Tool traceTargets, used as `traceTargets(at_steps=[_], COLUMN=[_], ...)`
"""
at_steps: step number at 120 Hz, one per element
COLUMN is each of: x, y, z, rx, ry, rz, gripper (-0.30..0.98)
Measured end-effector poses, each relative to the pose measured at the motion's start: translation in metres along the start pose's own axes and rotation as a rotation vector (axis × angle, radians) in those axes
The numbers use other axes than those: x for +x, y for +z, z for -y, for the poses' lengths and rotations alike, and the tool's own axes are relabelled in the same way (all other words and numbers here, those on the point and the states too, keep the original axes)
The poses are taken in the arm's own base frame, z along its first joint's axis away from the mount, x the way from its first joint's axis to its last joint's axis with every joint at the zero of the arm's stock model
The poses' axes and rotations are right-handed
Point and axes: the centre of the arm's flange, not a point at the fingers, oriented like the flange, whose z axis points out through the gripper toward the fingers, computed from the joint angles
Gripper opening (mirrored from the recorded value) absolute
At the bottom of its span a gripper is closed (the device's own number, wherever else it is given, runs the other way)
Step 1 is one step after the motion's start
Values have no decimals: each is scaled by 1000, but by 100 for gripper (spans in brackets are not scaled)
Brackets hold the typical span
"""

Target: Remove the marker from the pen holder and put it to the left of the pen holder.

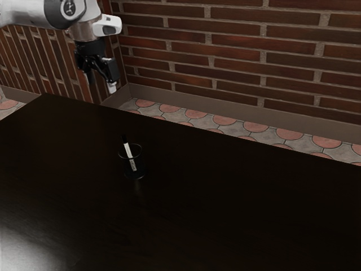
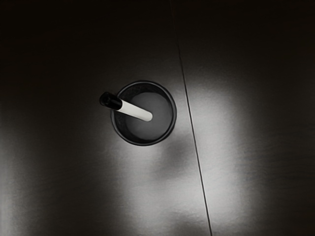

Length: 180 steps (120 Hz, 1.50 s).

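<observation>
On the dark table [image 1: 225, 214], one round container: the pen holder [image 2: 143, 141], standing upright, with open top. In the exterior view, see-through in look, with a thin rim; in the wrist view, darker, with a grey round bottom visible inside. As content, one marker [image 2: 135, 110], with white body and black cap [image 2: 110, 101]. Placed inside the pen holder, body mostly within the wall, cap above and past the rim.

About the direction: long axis tilted, neither upright nor flat. Cap end upward, toward the exterior view's left; white end downward, near the bottom of the holder. In the wrist view, leaning across the opening, from the middle part of the bottom to the rim, with the cap outside of the circle.

Beside the pen holder, on the side opposite to the cap, a thin straight seam [image 2: 193, 137] along the table surface, near to the rim but apart from it. Soft pale shine on the surface around.

At the exterior view's upper left, the gripper [image 1: 101, 84], under the white arm [image 1: 28, 11], well apart from the pen holder and the marker. Jaws released, parted from each other, with a free gap between. Behind the table, a brick wall [image 1: 237, 51] and, lower, floor tiles [image 1: 224, 120] with reddish rounds on grey.
</observation>
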Motion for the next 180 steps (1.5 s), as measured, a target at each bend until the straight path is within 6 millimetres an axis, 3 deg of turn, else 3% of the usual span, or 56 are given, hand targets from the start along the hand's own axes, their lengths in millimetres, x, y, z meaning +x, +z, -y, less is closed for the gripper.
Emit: traceTargets(at_steps=[24, 38, 50, 67, 92, 108, 136, 172, 180], x=[4, 33, 47, 68, 72, 73, 78, 89, 89], y=[3, 41, 70, 117, 179, 224, 261, 285, 287], z=[-1, 10, 47, 81, 98, 99, 90, 90, 90], rx=[4, -16, -69, -138, -209, -241, -275, -300, -301], ry=[8, 4, -19, -7, 34, 71, 126, 156, 161], rz=[-9, 27, 55, 126, 222, 269, 269, 204, 200], gripper=[69, 69, 69, 69, 69, 69, 69, 69, 62])
